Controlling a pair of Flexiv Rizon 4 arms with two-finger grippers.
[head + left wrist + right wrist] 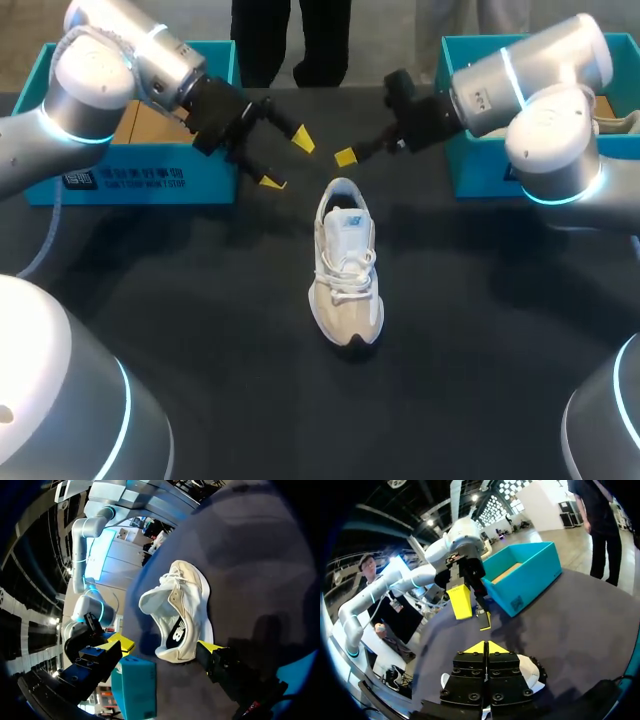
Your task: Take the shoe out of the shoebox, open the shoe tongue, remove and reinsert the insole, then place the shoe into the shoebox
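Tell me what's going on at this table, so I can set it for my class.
Nothing is held right now. A white sneaker stands on the dark table, outside the left shoebox and the right shoebox, both teal. The two arms hover by its heel end: the left gripper is open, the right gripper shut on nothing. Neither grips the sneaker.

The shoe point(346, 275) sits mid-way on the table point(200, 320), with left box point(130, 180) and right box point(468, 165) behind at either side, and left gripper point(287, 161) and right gripper point(345, 156) between them.
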